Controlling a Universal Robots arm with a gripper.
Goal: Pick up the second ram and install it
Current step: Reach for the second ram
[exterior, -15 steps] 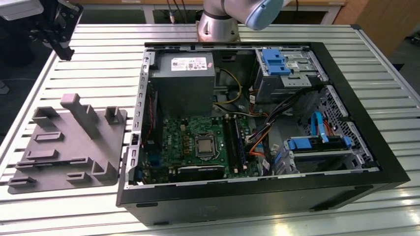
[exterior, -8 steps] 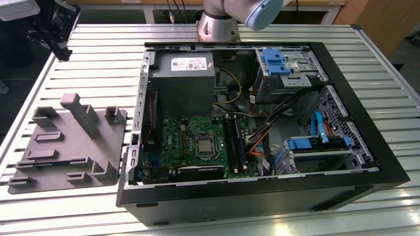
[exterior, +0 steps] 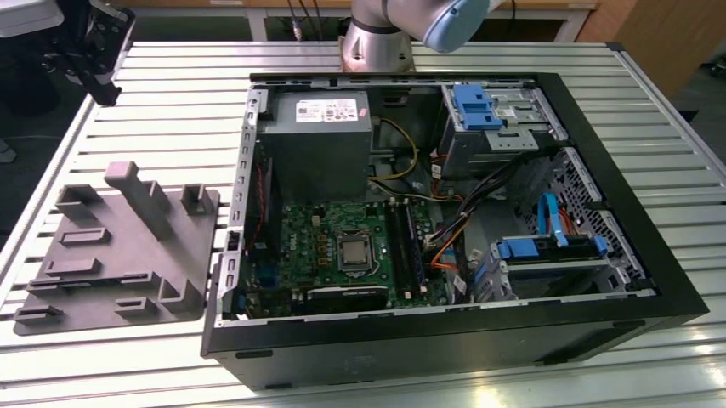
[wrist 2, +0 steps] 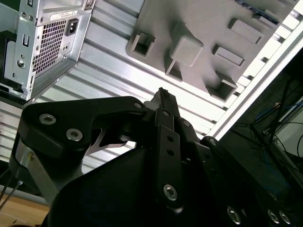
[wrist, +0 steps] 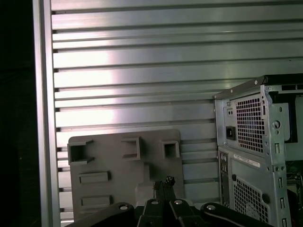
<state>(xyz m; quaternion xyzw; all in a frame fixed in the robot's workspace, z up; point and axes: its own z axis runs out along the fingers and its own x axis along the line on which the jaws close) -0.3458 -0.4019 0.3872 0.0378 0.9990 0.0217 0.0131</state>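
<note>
At the exterior view's left, the grey moulded tray sits on the slatted surface, at nine o'clock from the open computer case. In the second wrist view a thin dark stick lies along one edge of that tray, and I take it for the second ram. The gripper hangs over the tray's side of the surface, well apart from the stick, its fingers drawn together on nothing. I'd judge the stick light, stiff and easily harmed, best pinched across its flat faces near the middle, clear of the contact edge. Bare surface lies between tray and case, so there is room to move, but the case wall stands tall. Inside, the black memory slots on the motherboard have cables crowding them at three o'clock.
</note>
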